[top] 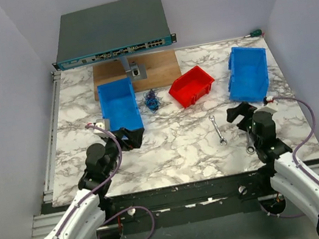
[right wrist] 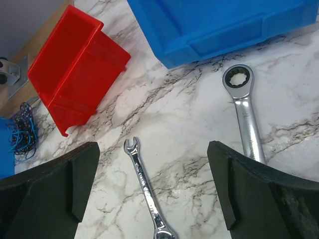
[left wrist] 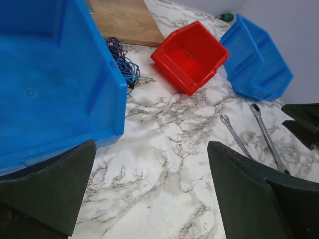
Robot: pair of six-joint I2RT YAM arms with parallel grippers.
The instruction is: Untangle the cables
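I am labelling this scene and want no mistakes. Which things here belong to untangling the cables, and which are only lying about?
For the job: cables in a small tangle; left gripper and right gripper, both open.

Lying about: left blue bin and red bin either side of the cables, right blue bin, small wrench, large wrench, wooden board, grey box at the back.

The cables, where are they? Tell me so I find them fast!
On the marble table, look between the left blue bin and the red bin. The cables are a small tangled clump of thin blue and dark wires, unlike the stiff wrenches nearby.
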